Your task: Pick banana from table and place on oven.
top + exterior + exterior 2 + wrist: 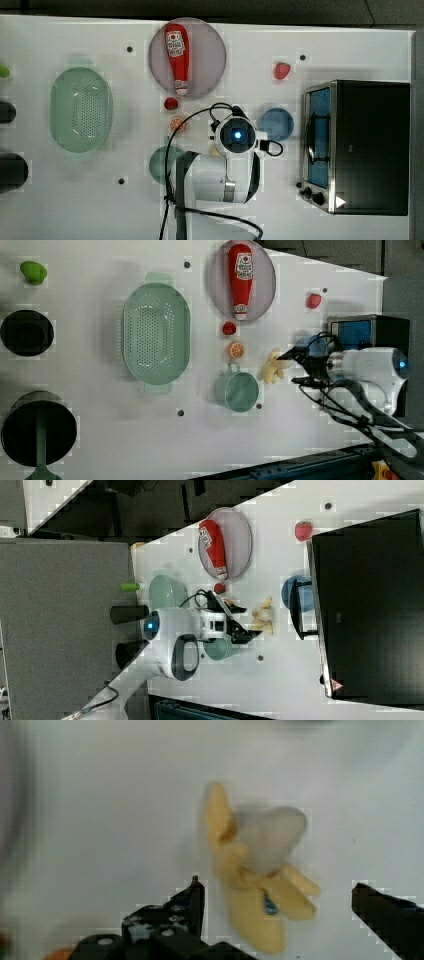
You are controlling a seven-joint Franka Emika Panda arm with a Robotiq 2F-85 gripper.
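— Looking down the wrist view, we see our gripper (275, 907) spread wide, gripping nothing.
— And the banana (255, 870)?
— Half-peeled, lying on the table (100, 430) between the fingers, beside the green cup (237, 390)

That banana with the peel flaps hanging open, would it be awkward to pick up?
Probably a little. The banana is half peeled, so its loose flaps may flop or slip when squeezed. It looks small and light. Lying flat and curved on the table, it seems unlikely to roll. The open gripper straddles it.
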